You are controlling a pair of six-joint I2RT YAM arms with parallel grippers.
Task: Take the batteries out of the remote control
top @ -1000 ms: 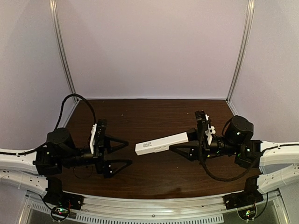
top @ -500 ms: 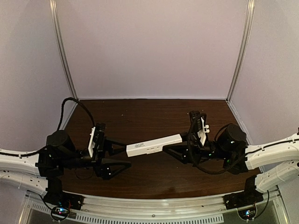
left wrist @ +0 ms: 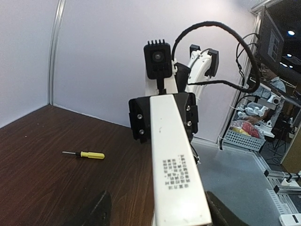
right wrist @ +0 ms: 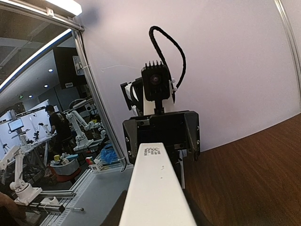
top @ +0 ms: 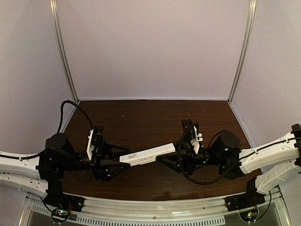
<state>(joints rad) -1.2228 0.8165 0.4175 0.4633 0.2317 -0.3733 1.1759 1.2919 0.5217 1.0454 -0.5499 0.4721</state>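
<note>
Over table [top: 141, 117], right gripper [top: 168, 154] clamps remote control [top: 149, 153]; left gripper [top: 126, 156] gapes round its end.

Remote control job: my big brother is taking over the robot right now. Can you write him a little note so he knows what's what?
Right gripper: shut on one end of the remote control, holding it up over the table.
Left gripper: open, one finger on each side of the remote's free end, not gripping.
Batteries: none in sight; the remote's upward side is plain white with printed text.
Screwdriver: lying on the table, away from both grippers.
Done: remote lifted and held between the arms.
Left: grip it, open it, take the batteries out.
</note>
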